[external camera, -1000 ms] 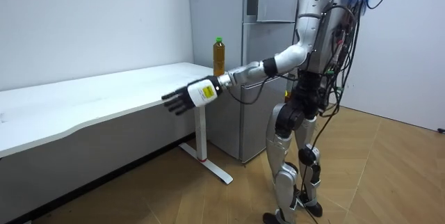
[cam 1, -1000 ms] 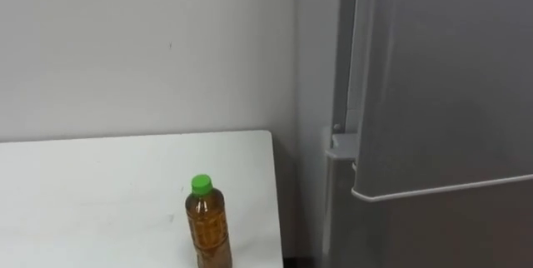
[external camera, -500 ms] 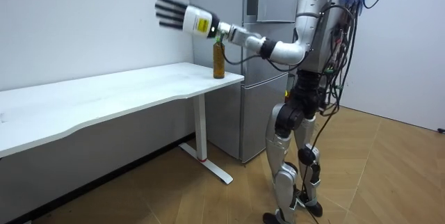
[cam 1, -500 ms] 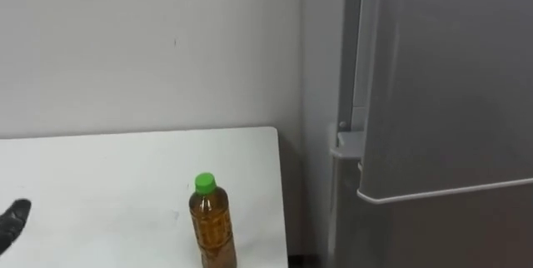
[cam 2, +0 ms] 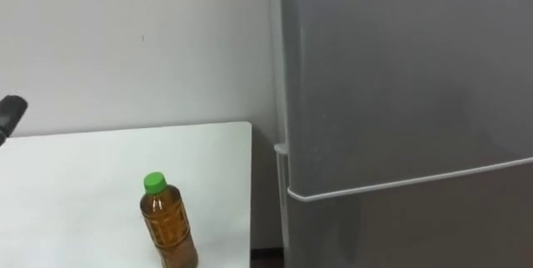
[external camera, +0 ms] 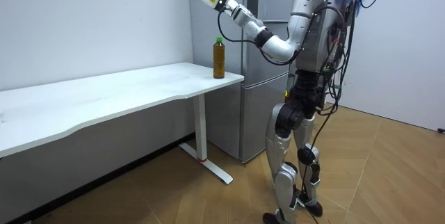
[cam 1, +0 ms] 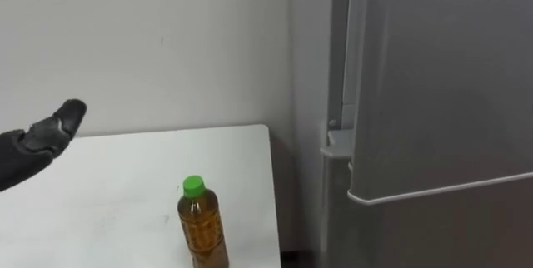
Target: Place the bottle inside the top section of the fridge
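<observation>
Near the right corner of the table (cam 1: 108,176), just beside the slightly open fridge (cam 1: 441,93), we see the bottle (cam 1: 202,230) standing upright, its base cut off by the eye views' lower edge. Well apart, up to its left, the left robot hand (cam 1: 42,139) hangs with fingers straight and spread, empty, partly cut by the left edge.

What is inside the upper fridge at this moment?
Nothing of its inside shows: the upper fridge door, slightly open, hides it. The bottle stands outside on the white table, and the open left hand holds nothing.
</observation>
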Robot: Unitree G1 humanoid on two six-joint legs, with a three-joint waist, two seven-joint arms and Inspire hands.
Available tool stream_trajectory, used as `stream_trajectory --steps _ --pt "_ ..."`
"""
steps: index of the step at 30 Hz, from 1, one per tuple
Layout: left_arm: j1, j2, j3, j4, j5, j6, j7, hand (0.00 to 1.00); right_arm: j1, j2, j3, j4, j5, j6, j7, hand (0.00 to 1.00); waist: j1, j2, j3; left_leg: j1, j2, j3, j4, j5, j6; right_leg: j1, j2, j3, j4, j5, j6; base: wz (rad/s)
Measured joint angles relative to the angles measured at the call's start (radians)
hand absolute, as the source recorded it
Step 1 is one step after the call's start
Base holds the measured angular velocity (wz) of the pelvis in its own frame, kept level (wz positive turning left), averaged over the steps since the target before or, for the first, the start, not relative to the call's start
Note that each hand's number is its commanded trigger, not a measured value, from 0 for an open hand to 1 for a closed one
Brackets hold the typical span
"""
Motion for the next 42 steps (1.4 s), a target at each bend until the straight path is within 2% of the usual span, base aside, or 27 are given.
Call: stream_trajectory --steps 6,10,15,19,25,31,35,39,42 --pt "-0.039 0.0 -0.095 -0.007 -0.026 0.046 -0.152 0.0 -0.009 0.001 0.004 0.002 0.002 -0.001 0.0 0.0 -0.017 0.003 -0.002 -0.008 0.0 -0.003 0.003 0.0 0.0 -0.005 0.0 0.0 0.0 0.0 0.0 0.0" --pt "-0.076 0.0 -0.129 -0.014 -0.018 0.048 -0.231 0.0 -0.01 -0.002 0.004 0.0 0.0 -0.01 -0.002 0.0 -0.03 0.016 -0.0083 -0.015 0.001 0.0 0.011 0.0 0.0 -0.005 0.0 0.001 0.0 0.0 0.0 0.0" --pt "-0.087 -0.002 -0.145 -0.051 -0.017 0.05 -0.289 0.0 -0.01 -0.002 0.009 0.0 0.001 -0.013 -0.013 0.0 -0.041 0.022 -0.008 -0.014 0.001 0.002 0.013 0.0 0.0 -0.004 0.0 0.003 0.0 0.0 0.0 0.0" --pt "-0.1 -0.005 -0.184 -0.064 -0.026 0.067 -0.339 0.0 -0.027 -0.005 0.03 0.013 0.0 -0.008 -0.032 0.0 -0.043 0.017 -0.0021 -0.018 0.001 -0.002 0.02 0.001 0.001 -0.005 -0.001 0.012 0.0 0.0 0.0 0.0" --pt "-0.1 -0.008 -0.282 -0.065 -0.044 0.09 -0.412 0.0 -0.034 -0.005 0.041 0.006 0.007 -0.009 -0.034 0.0 -0.064 0.021 -0.0007 -0.037 0.0 -0.004 0.026 0.002 0.003 -0.016 0.0 0.022 0.0 0.0 0.0 0.0" --pt "-0.117 -0.011 -0.34 -0.065 -0.047 0.091 -0.483 0.0 -0.053 -0.012 0.076 0.011 0.004 -0.012 -0.034 0.0 -0.096 0.021 -0.0005 -0.036 0.0 -0.003 0.024 0.002 0.003 -0.021 -0.001 0.023 0.0 0.0 0.0 -0.01" --pt "-0.123 -0.019 -0.376 -0.065 -0.045 0.095 -0.52 0.0 -0.053 -0.012 0.08 0.012 0.004 -0.013 -0.034 0.0 -0.097 0.019 0.001 -0.035 0.0 -0.003 0.024 0.002 0.003 -0.027 -0.001 0.022 0.0 0.0 0.0 0.0" --pt "-0.123 -0.026 -0.41 -0.065 -0.046 0.107 -0.553 0.0 -0.057 -0.011 0.102 0.006 0.004 -0.014 -0.045 0.0 -0.1 0.01 0.0071 -0.035 0.0 -0.002 0.024 0.002 0.003 -0.027 -0.001 0.021 -0.003 0.0 0.0 0.0" --pt "-0.123 -0.032 -0.437 -0.064 -0.046 0.107 -0.561 0.0 -0.058 -0.011 0.118 0.004 0.003 -0.019 -0.05 0.0 -0.103 0.006 0.0061 -0.038 -0.004 -0.001 0.025 0.002 0.003 -0.022 -0.003 0.025 -0.016 0.0 0.0 0.0"
